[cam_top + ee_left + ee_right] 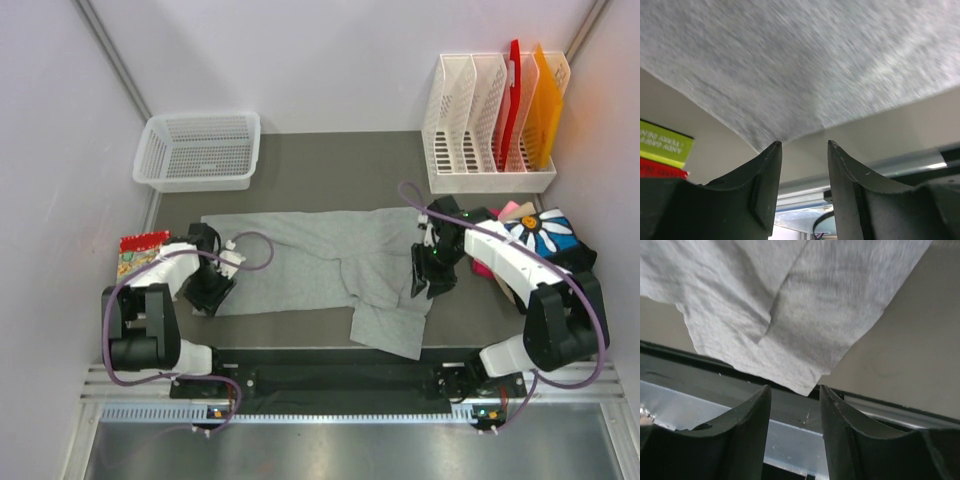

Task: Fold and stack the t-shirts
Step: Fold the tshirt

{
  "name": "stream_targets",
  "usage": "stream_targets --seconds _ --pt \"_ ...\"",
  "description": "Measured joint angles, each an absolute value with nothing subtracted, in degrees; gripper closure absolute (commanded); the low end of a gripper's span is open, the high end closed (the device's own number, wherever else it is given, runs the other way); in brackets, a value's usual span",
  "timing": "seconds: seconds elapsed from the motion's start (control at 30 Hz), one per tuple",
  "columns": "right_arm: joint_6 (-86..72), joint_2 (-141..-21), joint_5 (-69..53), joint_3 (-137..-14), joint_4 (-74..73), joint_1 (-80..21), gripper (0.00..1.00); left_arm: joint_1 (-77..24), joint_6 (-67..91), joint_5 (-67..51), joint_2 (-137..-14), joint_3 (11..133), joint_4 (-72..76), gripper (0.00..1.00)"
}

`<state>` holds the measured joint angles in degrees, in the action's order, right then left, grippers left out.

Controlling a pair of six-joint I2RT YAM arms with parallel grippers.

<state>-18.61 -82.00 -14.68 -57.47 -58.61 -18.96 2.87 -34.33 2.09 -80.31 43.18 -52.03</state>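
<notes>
The light grey t-shirt [320, 262] lies rumpled across the middle of the frame, one flap hanging toward the lower edge. The left gripper [804, 150] and right gripper [794, 392] each stand partly open and empty, a cloth corner just beyond the tips. A pinch from here may catch only one layer, or miss the corner and scrape the table [330, 160], dragging the fold crooked. The right arm hides part of the blue-and-white flowered item at right. The left wrist view is blurred.
</notes>
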Motion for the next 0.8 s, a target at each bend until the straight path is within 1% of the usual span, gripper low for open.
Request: stream_targets --seconds 0.33,0.47,0.8 --pt "-19.7 -76.6 -16.3 -49.0 -60.6 -21.1 0.54 3.1 -35.0 2.7 -82.0 41.6 -47.5 0.51" --pt "-20.2 -76.7 -16.3 -47.9 -60.5 -21.3 0.53 3.1 -35.1 2.7 -82.0 41.5 -47.3 0.54" --pt "-20.7 -84.1 -14.2 -48.7 -55.2 -21.4 0.56 3.1 -35.0 2.0 -81.3 40.9 -47.0 0.60"
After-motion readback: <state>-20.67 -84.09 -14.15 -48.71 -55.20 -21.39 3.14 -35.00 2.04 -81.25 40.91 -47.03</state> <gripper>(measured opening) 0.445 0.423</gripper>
